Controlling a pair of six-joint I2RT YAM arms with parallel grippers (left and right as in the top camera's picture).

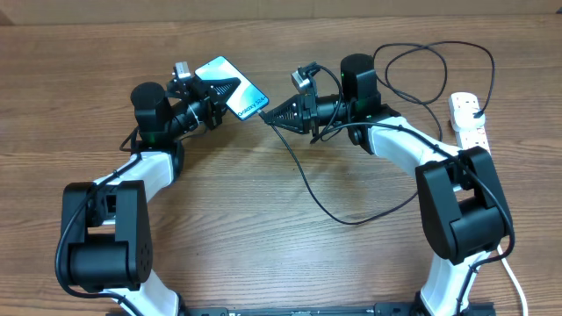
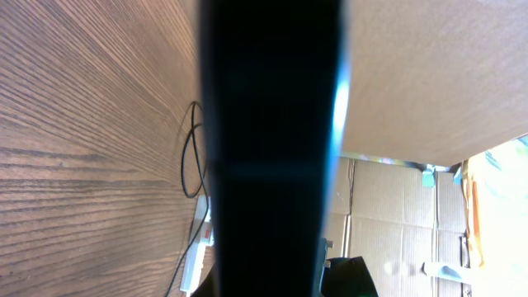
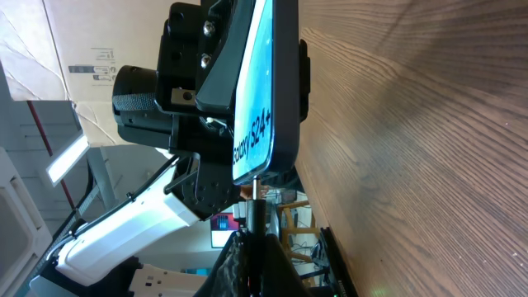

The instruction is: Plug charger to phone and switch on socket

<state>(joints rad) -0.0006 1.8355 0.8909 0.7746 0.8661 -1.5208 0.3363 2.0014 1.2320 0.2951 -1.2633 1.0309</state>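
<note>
Seemingly midway. Above the worktop (image 1: 263,254), clamps the phone (image 1: 237,82) in the left end effector (image 1: 221,91); pinches the charger (image 1: 309,186) by its tip in the right end effector (image 1: 269,115), at the phone's lower edge, seating unclear. Leaves the socket (image 1: 468,121), far right, likely unswitched.

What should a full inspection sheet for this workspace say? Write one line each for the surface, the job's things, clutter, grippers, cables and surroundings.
Surface: wooden table, brown grain.
Job's things: phone held up, blue screen showing; charger tip at the phone's end edge, seating cannot be told; power strip at the right, switch state too small to tell.
Clutter: nothing seen.
Grippers: left gripper shut on the phone; right gripper shut on the charger's tip.
Cables: charger loops across the table to the power strip; white cord runs off the near edge.
Surroundings: cardboard boxes beyond the table.
</note>
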